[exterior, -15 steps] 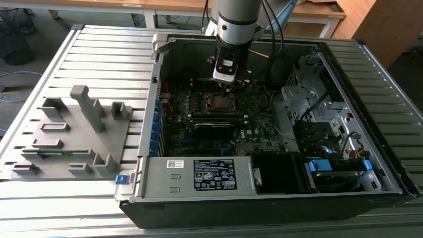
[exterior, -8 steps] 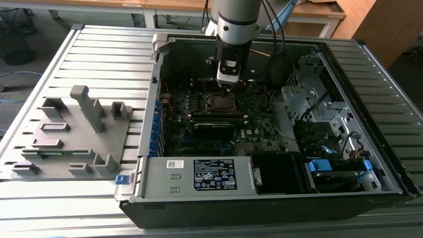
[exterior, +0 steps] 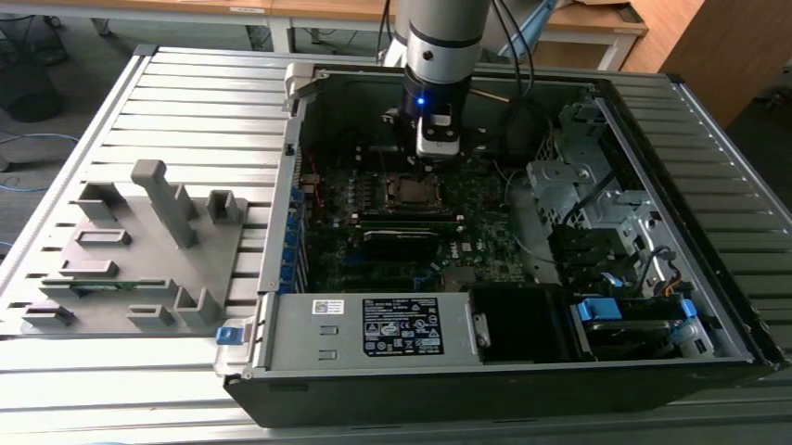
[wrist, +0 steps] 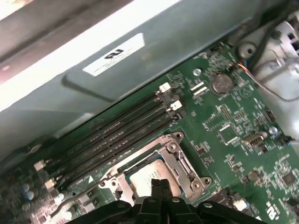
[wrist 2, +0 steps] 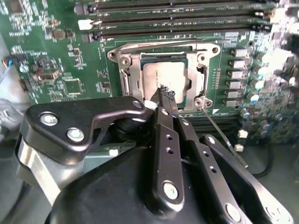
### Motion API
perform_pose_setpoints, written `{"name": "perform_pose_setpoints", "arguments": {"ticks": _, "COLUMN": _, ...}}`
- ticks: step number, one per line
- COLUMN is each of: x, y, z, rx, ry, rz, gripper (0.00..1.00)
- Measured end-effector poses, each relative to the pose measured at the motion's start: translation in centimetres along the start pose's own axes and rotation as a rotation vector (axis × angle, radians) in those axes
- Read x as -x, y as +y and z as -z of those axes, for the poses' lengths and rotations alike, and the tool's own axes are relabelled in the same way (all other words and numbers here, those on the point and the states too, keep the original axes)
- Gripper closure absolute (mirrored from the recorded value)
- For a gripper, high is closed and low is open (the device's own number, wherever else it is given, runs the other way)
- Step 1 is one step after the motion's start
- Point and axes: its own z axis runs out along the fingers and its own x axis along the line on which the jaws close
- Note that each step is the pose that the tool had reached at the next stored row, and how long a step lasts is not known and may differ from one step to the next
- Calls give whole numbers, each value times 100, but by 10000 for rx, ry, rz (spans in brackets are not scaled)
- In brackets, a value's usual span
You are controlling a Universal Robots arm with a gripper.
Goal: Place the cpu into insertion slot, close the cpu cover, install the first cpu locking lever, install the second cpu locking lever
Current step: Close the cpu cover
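Note:
The cpu (wrist 2: 161, 77) lies flat in the insertion slot (exterior: 413, 190) on the green board, its grey face showing through the window of the cpu cover (wrist 2: 127, 70). The silvery cover frame appears to lie down around the chip (wrist: 140, 179), with the frame (wrist: 182, 163) also seen in the first wrist view. My gripper (wrist 2: 166, 91) hovers just above the chip's near edge, fingers pressed together and holding nothing. In the exterior view the gripper (exterior: 440, 153) hangs inside the open case over the socket. A thin metal lever rod (wrist 2: 224, 137) slants away from one socket corner.
Long black memory slots (wrist 2: 177, 18) run beside the socket. A labelled power supply box (exterior: 371, 329) fills the case's near side, and a metal drive cage (exterior: 581, 185) stands at the exterior view's right. A grey fixture tray (exterior: 136, 250) sits outside the case, at the left.

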Motion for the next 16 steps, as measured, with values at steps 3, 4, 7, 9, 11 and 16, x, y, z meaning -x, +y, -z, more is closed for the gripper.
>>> {"name": "perform_pose_setpoints", "arguments": {"ticks": 3, "x": 0, "y": 0, "z": -1, "rx": -3, "ry": 12, "rz": 550, "gripper": 89}}
{"name": "perform_pose_setpoints", "arguments": {"ticks": 4, "x": 0, "y": 0, "z": -2, "rx": -5, "ry": 16, "rz": 734, "gripper": 89}}
{"name": "perform_pose_setpoints", "arguments": {"ticks": 7, "x": 0, "y": 0, "z": -4, "rx": -8, "ry": 28, "rz": 1272, "gripper": 89}}
{"name": "perform_pose_setpoints", "arguments": {"ticks": 9, "x": 0, "y": 0, "z": -5, "rx": -10, "ry": 37, "rz": 1636, "gripper": 89}}
{"name": "perform_pose_setpoints", "arguments": {"ticks": 11, "x": 0, "y": 0, "z": -6, "rx": -13, "ry": 44, "rz": 1988, "gripper": 89}}
{"name": "perform_pose_setpoints", "arguments": {"ticks": 16, "x": 0, "y": 0, "z": -7, "rx": -15, "ry": 54, "rz": 2431, "gripper": 89}}
